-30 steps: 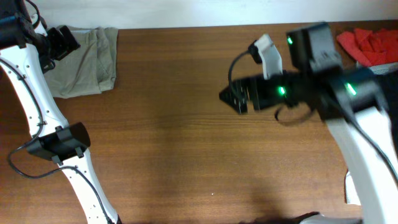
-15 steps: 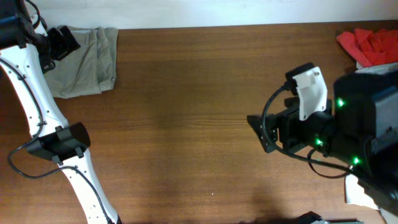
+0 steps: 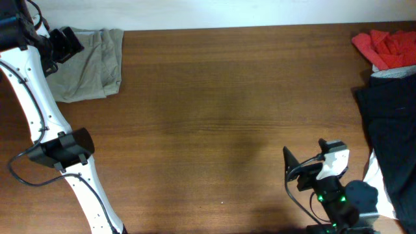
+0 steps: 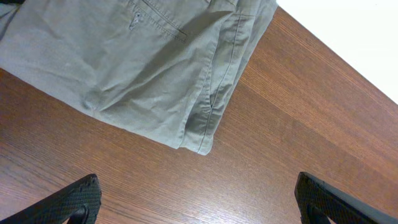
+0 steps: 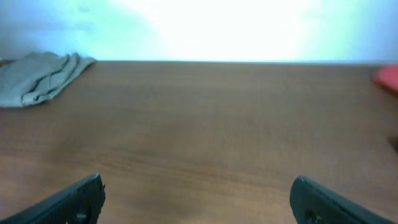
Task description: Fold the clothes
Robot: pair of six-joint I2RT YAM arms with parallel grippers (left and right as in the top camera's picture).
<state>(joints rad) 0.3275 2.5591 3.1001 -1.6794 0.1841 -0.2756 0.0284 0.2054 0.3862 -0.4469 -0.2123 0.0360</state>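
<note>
Folded olive-grey trousers (image 3: 91, 64) lie at the table's far left corner; they fill the top of the left wrist view (image 4: 124, 62) and show far off in the right wrist view (image 5: 37, 78). My left gripper (image 3: 65, 42) hovers over the trousers' left side; in its own view its fingers (image 4: 199, 199) are wide open and empty over bare wood. My right gripper (image 3: 292, 166) is well above the table at the front right, its fingers (image 5: 196, 199) open and empty. A red garment (image 3: 383, 49) lies at the far right, with a dark garment (image 3: 390, 123) below it.
The brown wooden table (image 3: 208, 117) stretches between the two arms. The white left arm (image 3: 39, 117) runs down the left side. A white wall borders the far edge. Some white fabric (image 3: 372, 188) shows at the right edge.
My right arm has pulled back from the middle of the table to the front right corner, uncovering the dark garment. The left arm and trousers have not moved.
</note>
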